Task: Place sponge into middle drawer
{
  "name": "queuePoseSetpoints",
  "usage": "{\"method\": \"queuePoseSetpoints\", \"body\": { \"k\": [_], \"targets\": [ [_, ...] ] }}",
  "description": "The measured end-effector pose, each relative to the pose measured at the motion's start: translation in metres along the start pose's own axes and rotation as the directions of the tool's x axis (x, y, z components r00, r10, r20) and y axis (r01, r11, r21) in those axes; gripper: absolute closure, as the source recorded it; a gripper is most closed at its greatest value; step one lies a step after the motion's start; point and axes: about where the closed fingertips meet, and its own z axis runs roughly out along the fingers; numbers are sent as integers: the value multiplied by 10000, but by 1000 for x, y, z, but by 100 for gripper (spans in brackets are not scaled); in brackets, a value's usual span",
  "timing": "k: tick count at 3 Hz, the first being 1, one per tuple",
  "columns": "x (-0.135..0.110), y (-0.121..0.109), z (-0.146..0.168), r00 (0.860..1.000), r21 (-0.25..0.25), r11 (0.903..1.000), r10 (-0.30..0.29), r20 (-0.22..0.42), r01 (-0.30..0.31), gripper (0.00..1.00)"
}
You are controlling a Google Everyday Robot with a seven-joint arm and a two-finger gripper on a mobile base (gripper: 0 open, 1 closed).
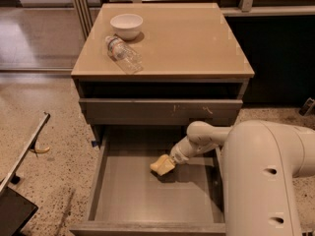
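in middle drawer (129, 201), angled claw (172, 162) opens at sponge (161, 165).

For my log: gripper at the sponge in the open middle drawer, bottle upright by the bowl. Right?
No: the camera view shows the bottle lying on its side by the bowl. The gripper is at the sponge in the middle drawer.

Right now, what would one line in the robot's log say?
sponge: inside open middle drawer | pincer: in the drawer, at the sponge's right end | sponge resting or lifted: cannot tell
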Motion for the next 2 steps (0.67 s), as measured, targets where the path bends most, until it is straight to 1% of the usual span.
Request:
{"method": "queuePoseSetpoints", "body": {
  "k": [1, 2],
  "targets": [
    [0, 0, 0, 10000, -1, 10000, 0, 0, 0, 0],
    [0, 0, 0, 10000, -1, 10000, 0, 0, 0, 0]
  ]
}}
